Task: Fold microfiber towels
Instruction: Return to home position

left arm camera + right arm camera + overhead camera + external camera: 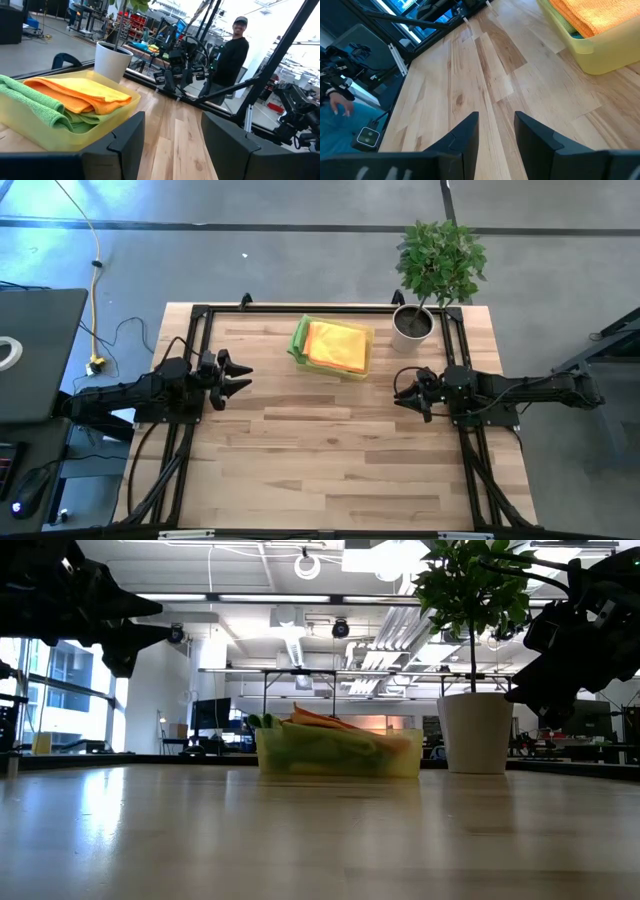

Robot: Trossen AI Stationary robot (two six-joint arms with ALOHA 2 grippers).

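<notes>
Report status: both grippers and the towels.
Left gripper open, empty, left side. Right gripper mostly closed, empty, right side. Towels stacked in yellow bin, orange on top. Potted plant beside bin, clear of arms.

Folded towels [335, 345] lay stacked in yellow bin [352, 372]: orange on top, light green beneath.

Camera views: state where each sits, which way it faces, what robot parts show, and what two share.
High view: above the table, facing straight down; shows left gripper and right gripper.
Low view: tabletop height, facing level toward the yellow tray and plant pot; arms overhead.
Left wrist view: past its own fingers toward the tray and right arm.
Right wrist view: past its own fingers down at the table.
Shared: both wrist views show the orange towel.
</notes>
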